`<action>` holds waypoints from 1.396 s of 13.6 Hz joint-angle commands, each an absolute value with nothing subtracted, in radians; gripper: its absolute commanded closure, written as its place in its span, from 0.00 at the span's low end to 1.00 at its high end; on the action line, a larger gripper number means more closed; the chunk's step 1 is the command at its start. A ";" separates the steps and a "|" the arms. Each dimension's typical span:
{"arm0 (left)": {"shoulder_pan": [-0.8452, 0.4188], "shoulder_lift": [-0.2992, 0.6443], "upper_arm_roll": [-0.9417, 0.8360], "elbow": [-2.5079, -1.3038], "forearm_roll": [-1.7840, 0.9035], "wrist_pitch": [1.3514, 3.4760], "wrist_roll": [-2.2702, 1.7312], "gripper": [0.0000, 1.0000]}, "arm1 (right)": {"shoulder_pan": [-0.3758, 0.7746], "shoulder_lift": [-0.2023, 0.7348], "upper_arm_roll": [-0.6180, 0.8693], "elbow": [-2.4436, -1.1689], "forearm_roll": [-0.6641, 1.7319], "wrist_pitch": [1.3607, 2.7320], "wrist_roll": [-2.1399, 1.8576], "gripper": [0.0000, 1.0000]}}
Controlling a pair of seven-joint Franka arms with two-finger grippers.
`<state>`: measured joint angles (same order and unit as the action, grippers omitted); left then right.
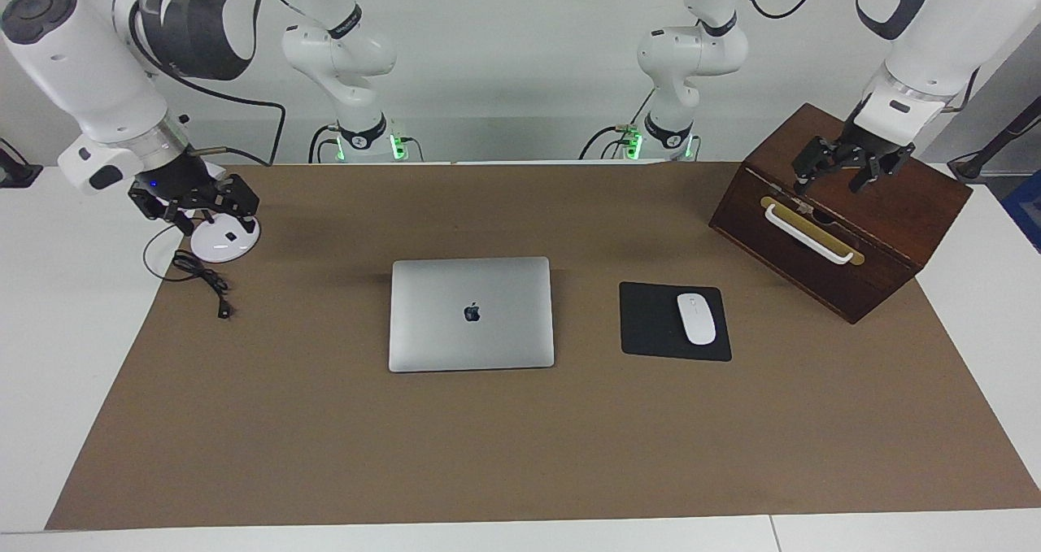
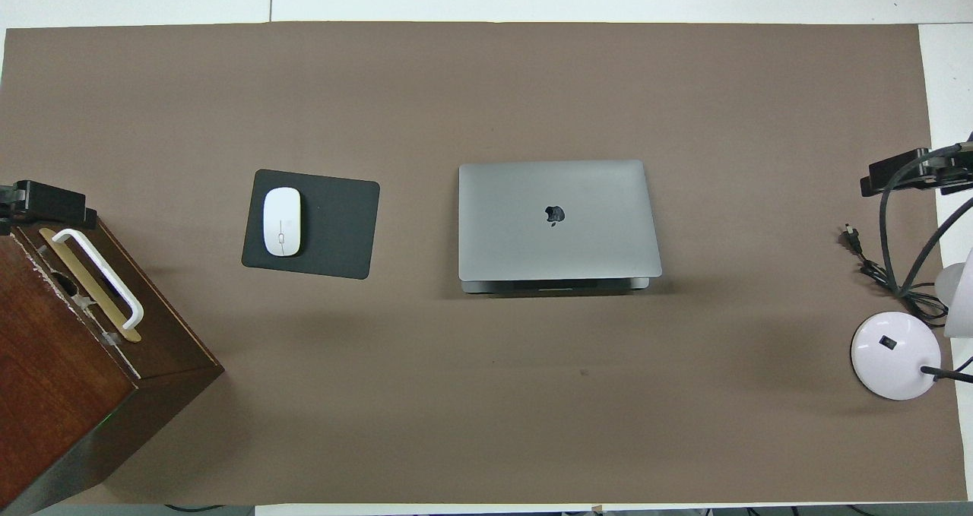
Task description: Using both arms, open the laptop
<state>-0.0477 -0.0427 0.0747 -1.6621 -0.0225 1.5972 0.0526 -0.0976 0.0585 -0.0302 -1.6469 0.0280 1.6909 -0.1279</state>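
Note:
The silver-grey laptop (image 1: 472, 314) lies closed, logo up, in the middle of the brown mat; it also shows in the overhead view (image 2: 559, 220). My left gripper (image 1: 842, 180) hangs open and empty over the wooden box at the left arm's end, well away from the laptop; its tip shows in the overhead view (image 2: 45, 201). My right gripper (image 1: 199, 215) hangs open and empty near the white lamp base at the right arm's end, also shown in the overhead view (image 2: 912, 170). Neither gripper touches the laptop.
A black mouse pad (image 1: 651, 324) with a white mouse (image 1: 696, 318) lies beside the laptop toward the left arm's end. A dark wooden box (image 1: 846, 235) with a white handle stands past it. A white lamp base (image 1: 224, 243) and black cable (image 1: 203, 280) lie at the right arm's end.

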 commanded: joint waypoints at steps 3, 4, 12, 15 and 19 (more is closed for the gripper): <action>-0.052 -0.072 0.080 -1.698 -0.014 1.621 0.040 0.00 | -0.103 0.038 -0.025 -1.675 0.034 1.720 -0.147 0.00; -0.052 -0.072 0.080 -1.698 -0.014 1.621 0.040 0.00 | -0.103 0.038 -0.026 -1.675 0.034 1.720 -0.147 0.00; -0.055 -0.075 0.083 -1.700 -0.014 1.621 0.051 0.00 | -0.103 0.038 -0.025 -1.677 0.034 1.720 -0.147 0.00; -0.055 -0.074 0.081 -1.700 -0.014 1.629 0.044 0.00 | -0.103 0.038 -0.025 -1.675 0.034 1.720 -0.147 0.00; -0.060 -0.074 0.081 -1.700 -0.014 1.644 0.052 0.00 | -0.103 0.038 -0.026 -1.675 0.034 1.721 -0.149 0.00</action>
